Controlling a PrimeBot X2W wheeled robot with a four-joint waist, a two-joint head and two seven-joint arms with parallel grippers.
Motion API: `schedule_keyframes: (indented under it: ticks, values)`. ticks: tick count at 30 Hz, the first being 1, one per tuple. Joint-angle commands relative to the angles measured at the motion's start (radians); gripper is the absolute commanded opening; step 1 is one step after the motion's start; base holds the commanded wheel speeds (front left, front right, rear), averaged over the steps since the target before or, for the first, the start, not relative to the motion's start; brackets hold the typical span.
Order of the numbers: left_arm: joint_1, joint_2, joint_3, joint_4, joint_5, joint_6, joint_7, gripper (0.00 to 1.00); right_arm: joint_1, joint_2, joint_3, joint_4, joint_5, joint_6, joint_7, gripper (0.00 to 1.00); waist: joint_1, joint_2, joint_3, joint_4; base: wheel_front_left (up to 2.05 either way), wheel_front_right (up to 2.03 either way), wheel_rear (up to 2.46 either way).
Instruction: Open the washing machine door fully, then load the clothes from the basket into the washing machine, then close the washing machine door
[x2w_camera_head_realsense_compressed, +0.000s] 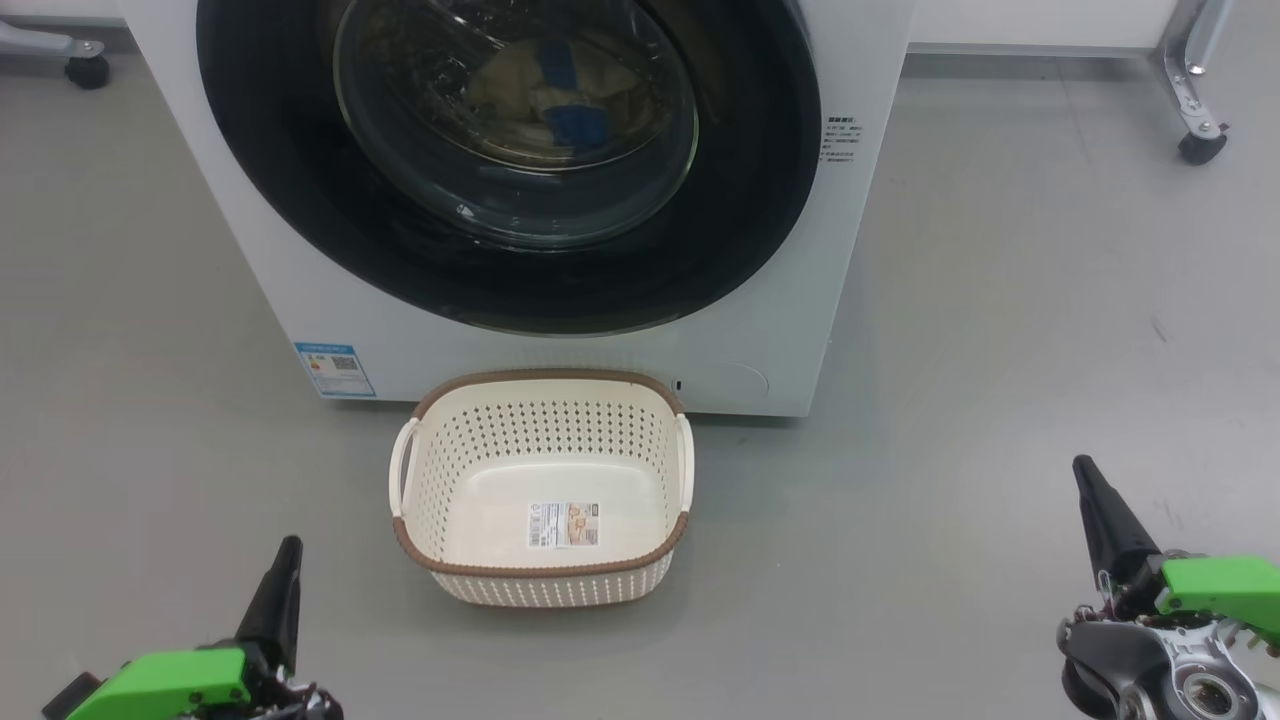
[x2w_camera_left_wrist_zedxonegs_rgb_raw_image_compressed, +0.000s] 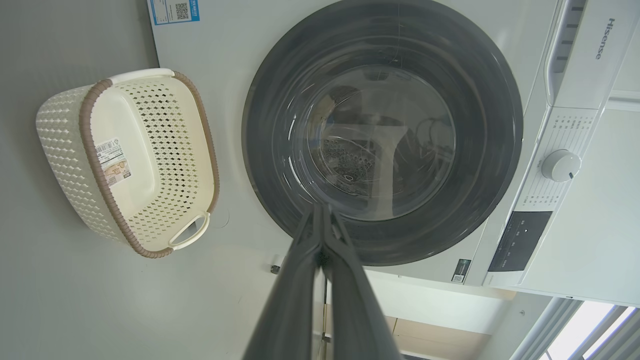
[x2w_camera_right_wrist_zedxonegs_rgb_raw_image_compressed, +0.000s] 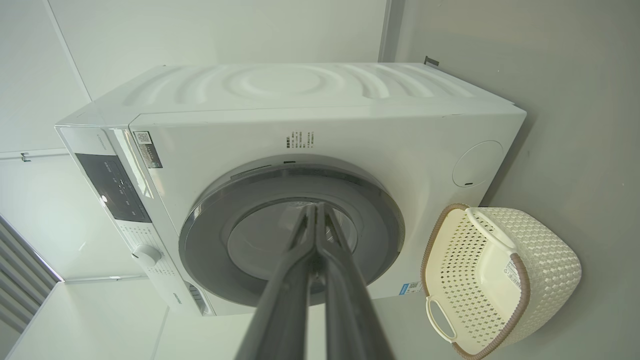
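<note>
Head view: left tool (x2w_camera_head_realsense_compressed: 288, 550) closed, empty.

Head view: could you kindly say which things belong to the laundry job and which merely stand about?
Job: washing machine, its shut door, clothes inside behind the glass, empty basket.
Bystanders: left castor, right castor, blue sticker.

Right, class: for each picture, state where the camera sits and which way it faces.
Head view: on the head, facing forward and down at the shut washing machine door and empty basket; both jaws at the lower corners.
Left wrist view: on the left wrist, facing along its shut jaws at the door.
Right wrist view: on the right wrist, along its shut jaws, door seen obliquely.
Shared: all show door and basket.
</note>
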Motion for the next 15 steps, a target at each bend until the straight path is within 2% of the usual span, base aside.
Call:
schedule_keyframes:
  ticks: [1,15]
  values:
    - [-0.048,0.02,0.037,-0.028,-0.005,-0.007,0.006,0.0,-0.057,-0.007,0.015,-0.031,0.007,0.003,0.006,0.0,0.0,0.0,0.0,0.0,0.0,0.0,0.0]
    - [-0.048,0.02,0.037,-0.028,-0.005,-0.007,0.006,0.0,-0.057,-0.007,0.015,-0.031,0.007,0.003,0.006,0.0,0.0,0.0,0.0,0.0,0.0,0.0,0.0]
